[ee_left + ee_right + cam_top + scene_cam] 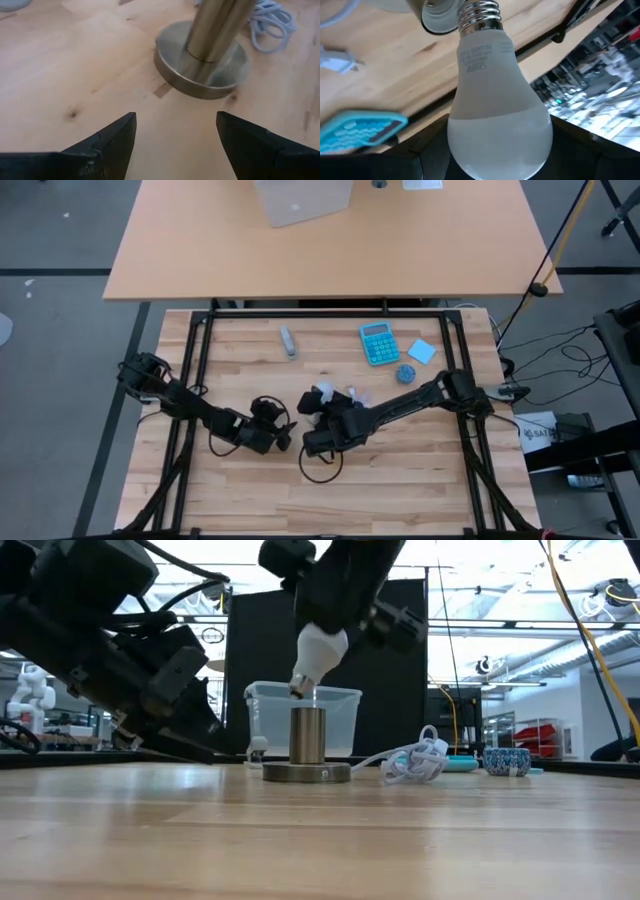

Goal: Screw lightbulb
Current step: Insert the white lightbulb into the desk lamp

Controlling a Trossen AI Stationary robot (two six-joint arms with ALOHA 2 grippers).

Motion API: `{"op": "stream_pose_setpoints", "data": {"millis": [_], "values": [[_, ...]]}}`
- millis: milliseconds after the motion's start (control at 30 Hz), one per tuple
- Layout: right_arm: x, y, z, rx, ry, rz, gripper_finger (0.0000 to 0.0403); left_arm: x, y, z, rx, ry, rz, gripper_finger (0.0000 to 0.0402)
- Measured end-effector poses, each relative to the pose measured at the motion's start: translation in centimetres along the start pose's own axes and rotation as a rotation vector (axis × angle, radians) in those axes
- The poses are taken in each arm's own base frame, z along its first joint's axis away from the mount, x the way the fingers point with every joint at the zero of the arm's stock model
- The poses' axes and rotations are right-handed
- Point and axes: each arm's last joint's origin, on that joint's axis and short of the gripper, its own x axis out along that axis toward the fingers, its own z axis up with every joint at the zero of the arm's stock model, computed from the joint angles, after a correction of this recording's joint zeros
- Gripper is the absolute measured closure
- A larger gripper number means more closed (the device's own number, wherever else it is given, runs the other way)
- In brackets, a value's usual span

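Note:
The white lightbulb (320, 650) is in my right gripper (335, 610), tilted over the grey metal socket (307, 740). Its silvery screw end (297, 690) points down at the socket tube's top, off to one side of the opening (437, 20). The socket stands upright on its round disc base (200, 65) on the wooden table. My left gripper (175, 135) is open and empty, low over the table, with the base just ahead of its fingers. In the high view both grippers meet at the table's middle, left (278, 435) and right (310, 442), and the bulb is partly hidden under the right one. My right gripper pinches the bulb's rounded frosted head (500, 140) between its two fingers, which come from above and slant down. The bulb is lifted and tilted, screw end lowest. Whether the screw end touches the socket's rim I cannot tell.
A coiled white cable (415, 760) lies right of the socket. A blue calculator (379, 343), a blue note (421, 351), a small blue bowl (405, 373) and a grey stick (288, 340) lie toward the far edge. A black cord (320, 470) loops near the socket.

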Motion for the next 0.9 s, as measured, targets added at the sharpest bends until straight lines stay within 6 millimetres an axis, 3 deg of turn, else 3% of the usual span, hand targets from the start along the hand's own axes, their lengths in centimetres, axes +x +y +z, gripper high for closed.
{"op": "stream_pose_setpoints", "data": {"millis": [167, 700, 900], "values": [[0.1, 0.3, 0.8, -0.041, 0.024, -0.008, 0.0133, -0.3, -0.2, -0.2, 0.009, 0.002, -0.014, 0.0122], [0.3, 0.4, 0.7, -0.037, 0.027, -0.002, 0.0133, -0.3, -0.5, 0.0, 0.000, -0.033, -0.023, 0.0122], [1.0, 1.4, 1.0, -0.062, 0.023, 0.030, 0.0133, -0.3, -1.1, 0.5, -0.004, -0.078, -0.071, 0.0122]]}}
